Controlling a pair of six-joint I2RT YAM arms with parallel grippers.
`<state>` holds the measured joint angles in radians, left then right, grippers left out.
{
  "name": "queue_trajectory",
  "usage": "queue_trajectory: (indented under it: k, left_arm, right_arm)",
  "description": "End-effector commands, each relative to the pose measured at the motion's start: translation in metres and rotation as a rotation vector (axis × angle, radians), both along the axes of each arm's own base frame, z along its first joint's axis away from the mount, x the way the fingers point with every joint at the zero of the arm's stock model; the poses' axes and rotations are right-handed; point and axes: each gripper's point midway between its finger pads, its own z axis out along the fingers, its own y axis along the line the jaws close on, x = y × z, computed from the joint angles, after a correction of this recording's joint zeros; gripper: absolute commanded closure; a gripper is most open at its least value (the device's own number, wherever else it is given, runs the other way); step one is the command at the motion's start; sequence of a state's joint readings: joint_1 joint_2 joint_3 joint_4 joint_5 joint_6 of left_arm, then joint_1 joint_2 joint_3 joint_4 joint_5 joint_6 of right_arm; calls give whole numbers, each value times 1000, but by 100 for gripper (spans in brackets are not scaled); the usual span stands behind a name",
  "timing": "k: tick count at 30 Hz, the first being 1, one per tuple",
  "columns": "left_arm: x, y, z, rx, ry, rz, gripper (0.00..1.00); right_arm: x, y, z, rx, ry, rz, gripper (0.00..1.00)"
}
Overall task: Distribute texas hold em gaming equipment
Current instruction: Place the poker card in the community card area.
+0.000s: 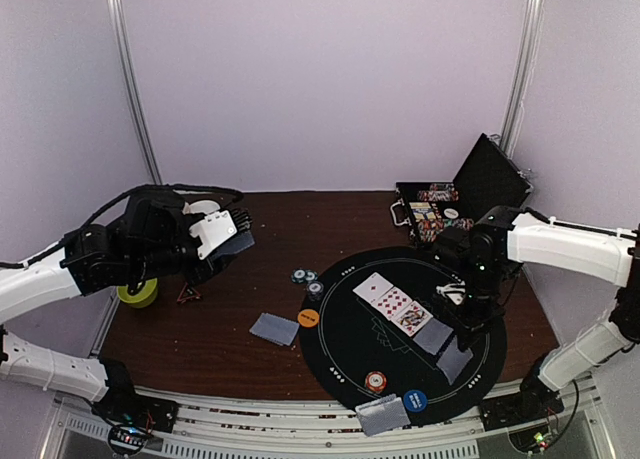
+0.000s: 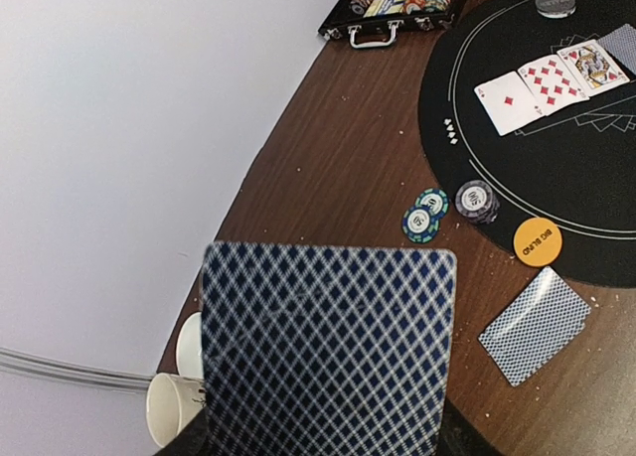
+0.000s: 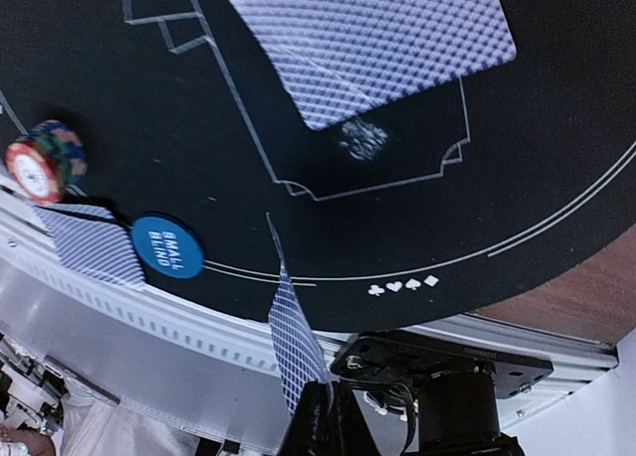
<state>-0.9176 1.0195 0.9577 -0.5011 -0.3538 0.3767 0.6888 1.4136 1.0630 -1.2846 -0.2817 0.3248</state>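
My left gripper (image 1: pixel 230 241) is raised over the table's left side, shut on a blue-checked face-down card (image 2: pixel 328 347) that hides its fingers. My right gripper (image 1: pixel 463 327) is over the round black mat (image 1: pixel 340 364), shut on another face-down card seen edge-on (image 3: pixel 293 337). Three face-up red-pipped cards (image 1: pixel 394 302) lie in a row on the mat with a face-down card (image 3: pixel 373 39) beside them. An orange disc (image 1: pixel 309 318), a blue disc (image 1: pixel 415 400) and a striped chip stack (image 1: pixel 375 382) sit at the mat's rim. More chips (image 2: pixel 422 218) lie left of the mat.
A face-down card (image 1: pixel 274 328) lies on the brown table left of the mat, and another (image 1: pixel 383 414) at the front edge. An open black chip case (image 1: pixel 440 209) stands at the back right. A cream mug (image 2: pixel 174 408) and a yellow-green roll (image 1: pixel 137 294) sit at the left.
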Motion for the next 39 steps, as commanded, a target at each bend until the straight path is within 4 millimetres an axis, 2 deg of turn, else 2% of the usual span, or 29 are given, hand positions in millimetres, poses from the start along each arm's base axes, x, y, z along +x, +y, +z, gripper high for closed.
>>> queue_trajectory:
  k: [1,4,8,15,20,30,39]
  left_arm:
    - [1,-5,21,-62,-53,-14,45]
    - [2,-5,22,-63,-55,-14,45]
    - [2,-5,21,-55,-53,-11,45]
    - [3,-7,18,-53,-45,-15,45]
    - [4,-8,19,-49,-46,-13,45]
    - [3,-5,19,-49,-50,-8,45]
    - [2,-3,22,-54,-57,-6,45]
  right_arm:
    - [-2,-16,-18,-93,-8,-22,100]
    - [6,-11,-28,-97,-7,-21,100]
    - [10,-15,-41,-147,-3,-7,100]
    - [30,-36,-39,-301,-90,-8,100]
    - [40,-41,-47,-369,-106,5,100]
    - [40,-33,-51,-387,-90,97,100]
    - [45,-42,-58,-468,-80,122,100]
